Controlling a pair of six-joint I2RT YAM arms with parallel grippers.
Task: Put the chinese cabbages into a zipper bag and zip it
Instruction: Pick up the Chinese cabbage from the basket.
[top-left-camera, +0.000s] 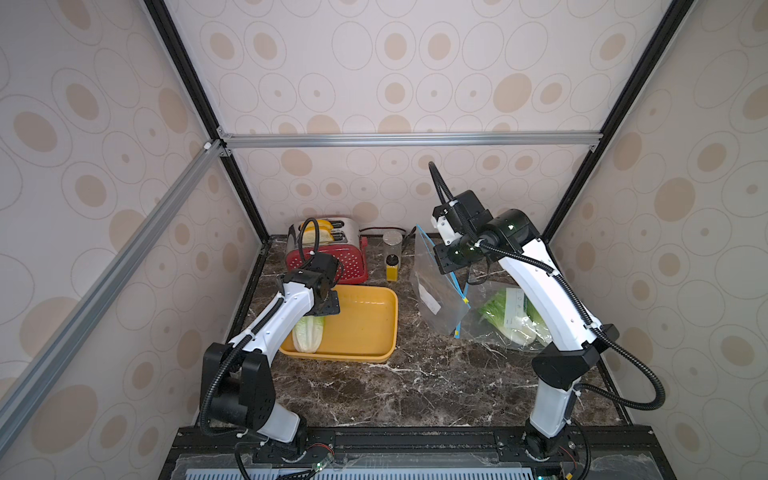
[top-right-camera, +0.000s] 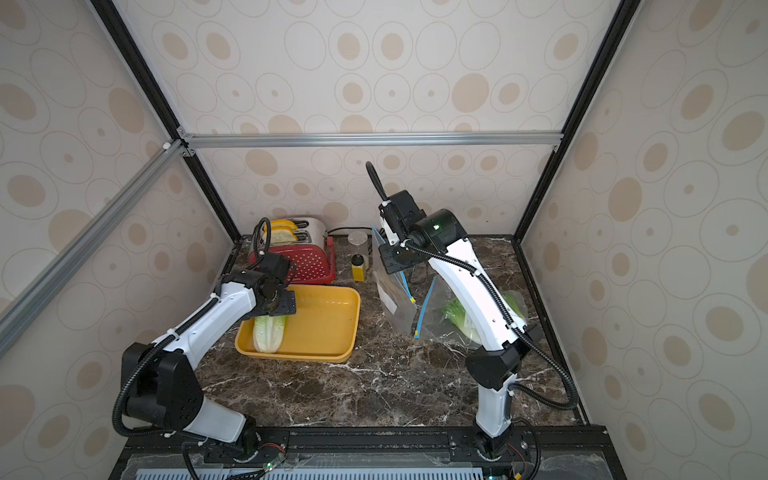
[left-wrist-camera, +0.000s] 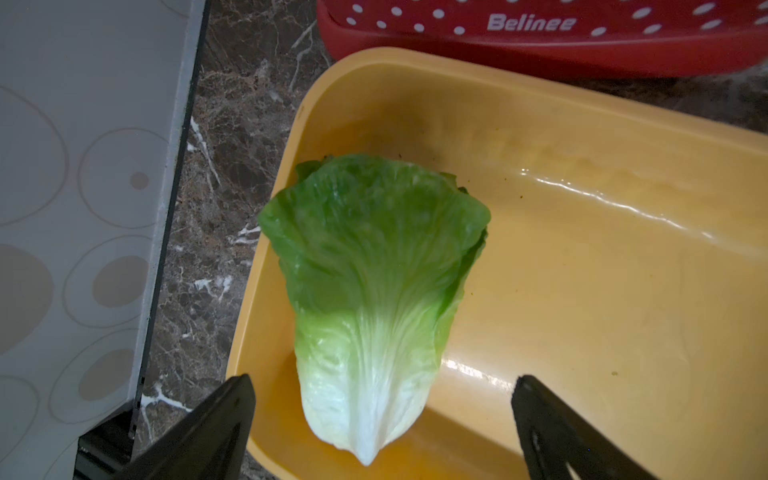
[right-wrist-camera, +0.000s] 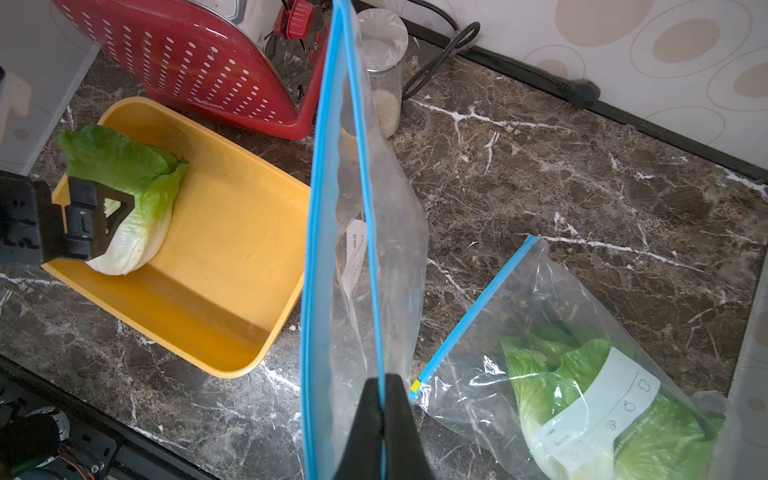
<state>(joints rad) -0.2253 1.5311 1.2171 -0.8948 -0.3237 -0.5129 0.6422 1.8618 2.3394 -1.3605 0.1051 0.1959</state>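
Observation:
One chinese cabbage lies in the yellow tray, at the tray's left side, green top toward the back. My left gripper is open over its white base, one finger on each side and apart from it. My right gripper is shut on the blue zip edge of an empty clear zipper bag, which hangs lifted with its mouth parted. A second zipper bag lies on the table to the right with green cabbage inside.
A red dotted toaster stands behind the tray. A glass jar and a small yellow bottle stand beside it, with a black cord along the back wall. Walls close in on the left, right and back.

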